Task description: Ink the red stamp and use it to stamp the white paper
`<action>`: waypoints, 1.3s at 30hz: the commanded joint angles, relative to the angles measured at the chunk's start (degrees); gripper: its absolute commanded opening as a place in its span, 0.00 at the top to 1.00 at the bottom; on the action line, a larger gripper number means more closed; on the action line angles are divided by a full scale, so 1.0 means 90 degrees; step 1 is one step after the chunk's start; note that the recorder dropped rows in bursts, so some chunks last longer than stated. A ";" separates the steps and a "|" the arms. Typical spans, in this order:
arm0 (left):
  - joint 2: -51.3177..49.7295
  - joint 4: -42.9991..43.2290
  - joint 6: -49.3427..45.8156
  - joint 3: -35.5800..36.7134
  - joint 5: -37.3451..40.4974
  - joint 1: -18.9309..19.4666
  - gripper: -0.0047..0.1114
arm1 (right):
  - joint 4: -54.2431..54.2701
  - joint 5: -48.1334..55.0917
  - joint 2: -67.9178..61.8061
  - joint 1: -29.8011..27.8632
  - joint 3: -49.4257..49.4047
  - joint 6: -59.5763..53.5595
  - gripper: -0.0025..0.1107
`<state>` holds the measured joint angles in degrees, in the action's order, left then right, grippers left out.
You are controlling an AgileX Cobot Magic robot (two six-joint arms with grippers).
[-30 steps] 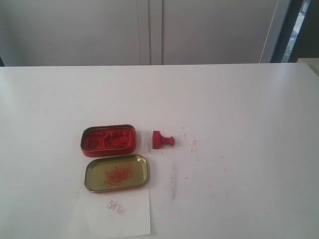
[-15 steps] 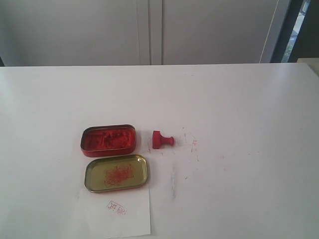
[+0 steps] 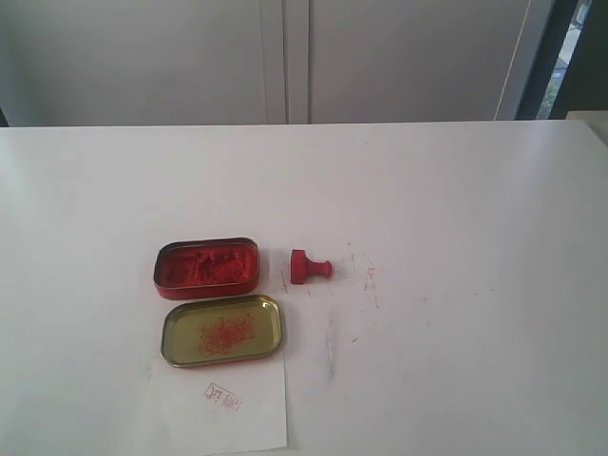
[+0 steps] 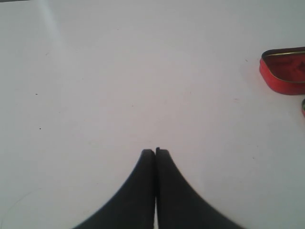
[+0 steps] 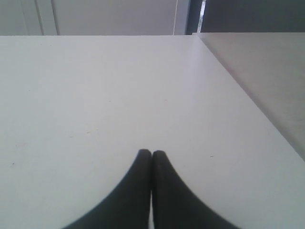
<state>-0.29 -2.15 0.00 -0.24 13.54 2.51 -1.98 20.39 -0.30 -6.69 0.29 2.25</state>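
Observation:
The red stamp [image 3: 309, 267] lies on its side on the white table, just right of the open red tin of ink paste [image 3: 207, 267]. The white paper [image 3: 220, 405] lies at the table's near edge, below the tins, and bears a small red imprint [image 3: 222, 395]. Neither arm shows in the exterior view. My left gripper [image 4: 155, 151] is shut and empty over bare table, with a corner of the red tin [image 4: 284, 70] off to one side. My right gripper [image 5: 151, 153] is shut and empty too, over bare table near a table edge.
The tin's gold lid [image 3: 222, 329] lies open side up between the red tin and the paper, its near rim over the paper's top edge. Faint red smears [image 3: 369, 275] mark the table right of the stamp. Grey cabinet doors [image 3: 285, 57] stand behind the table.

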 commanded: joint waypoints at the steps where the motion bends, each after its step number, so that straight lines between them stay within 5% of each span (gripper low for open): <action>1: 0.0033 -0.0040 0.0000 0.0027 -0.0017 0.0020 0.96 | 0.0005 -0.0106 0.0033 -0.0025 -0.0032 0.0326 0.98; 39: 0.0033 -0.0040 0.0000 0.0027 -0.0017 0.0020 0.96 | -0.0269 -0.0094 0.0033 -0.0025 -0.0032 0.0327 0.98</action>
<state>-0.29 -2.15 0.00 -0.24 13.54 2.51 -3.83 20.39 -0.30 -6.69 0.29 4.96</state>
